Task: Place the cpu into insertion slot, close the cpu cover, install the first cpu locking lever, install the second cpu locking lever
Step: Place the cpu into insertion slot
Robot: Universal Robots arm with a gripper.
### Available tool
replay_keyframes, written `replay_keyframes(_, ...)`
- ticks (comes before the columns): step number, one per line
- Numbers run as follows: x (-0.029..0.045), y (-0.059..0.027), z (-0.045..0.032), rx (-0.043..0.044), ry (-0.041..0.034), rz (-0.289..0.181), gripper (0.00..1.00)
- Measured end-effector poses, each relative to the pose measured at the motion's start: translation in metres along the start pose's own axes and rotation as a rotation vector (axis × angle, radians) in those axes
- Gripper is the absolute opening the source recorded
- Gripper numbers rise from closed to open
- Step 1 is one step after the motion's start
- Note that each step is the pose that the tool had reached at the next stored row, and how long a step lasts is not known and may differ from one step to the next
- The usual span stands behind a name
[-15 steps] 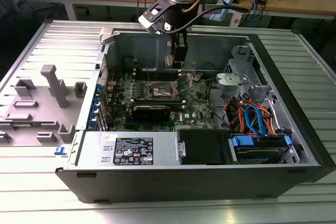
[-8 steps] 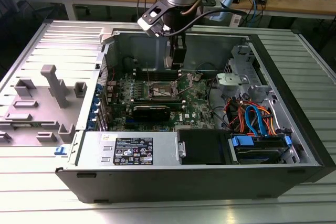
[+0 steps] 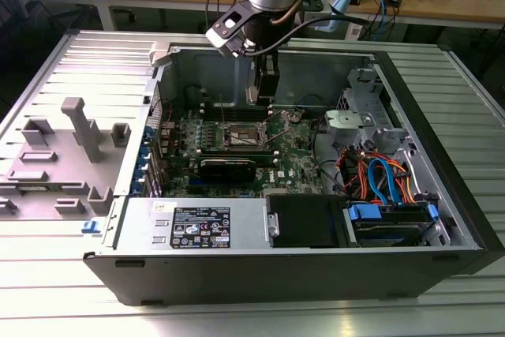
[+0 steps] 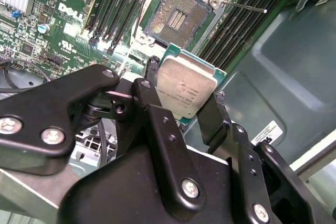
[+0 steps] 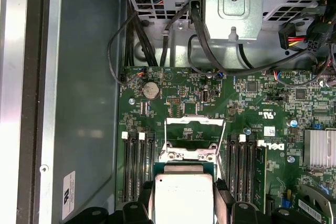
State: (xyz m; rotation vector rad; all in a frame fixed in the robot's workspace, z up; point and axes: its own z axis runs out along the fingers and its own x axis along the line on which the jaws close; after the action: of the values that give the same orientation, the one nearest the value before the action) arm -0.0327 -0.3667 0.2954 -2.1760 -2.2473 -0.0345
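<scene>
My gripper [image 4: 185, 85] is shut on the cpu [image 4: 186, 94], a small square chip with a silvery top, pinched at two opposite edges by the black fingers [image 4: 152, 72]. In both wrist views the chip hangs above the green board, close to the insertion slot [image 4: 177, 19], whose dark gold-tinted pin field lies bare inside a silver rim. In the first wrist view the cpu [image 5: 184, 200] sits between the fingers, and just beyond it the cpu cover [image 5: 194, 129] stands tipped open. A thin locking lever [image 4: 245, 7] sticks out, unlatched. In the exterior view the gripper [image 3: 264, 94] hovers over the slot [image 3: 246, 136].
Long black memory slots [image 4: 118, 9] flank the socket on both sides. The open computer case [image 3: 442, 195] holds a drive cage [image 3: 351, 120], orange and blue cables [image 3: 383, 175] and a power supply [image 3: 197, 222]. A grey fixture [image 3: 79, 128] stands at the exterior view's left.
</scene>
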Motion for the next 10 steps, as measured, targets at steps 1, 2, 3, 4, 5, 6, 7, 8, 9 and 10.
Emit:
replay_keyframes(1,0.0000,0.0000,0.0000,0.0000,0.0000,0.000,0.55)
replay_keyframes(2,0.0000,-0.0001,0.0002,0.0000,0.0001,0.000,0.55)
replay_keyframes(3,0.0000,-0.0002,0.0003,0.0000,0.0001,0.000,0.55)
replay_keyframes(4,0.0000,-0.0002,0.0004,0.0000,0.0001,0.000,0.55)
replay_keyframes(5,0.0000,-0.0002,0.0005,-0.0001,0.0001,0.000,0.55)
replay_keyframes(6,0.0000,-0.0003,0.0007,0.0000,0.0001,0.000,0.55)
replay_keyframes(7,0.0000,-0.0003,0.0007,0.0000,0.0000,0.000,0.55)
replay_keyframes(8,0.0000,-0.0004,0.0009,0.0000,0.0000,0.000,0.55)
replay_keyframes(9,0.0000,-0.0004,0.0015,-0.0001,0.0003,0.000,0.55)
replay_keyframes(10,0.0000,-0.0005,0.0026,-0.0001,0.0001,0.000,0.55)
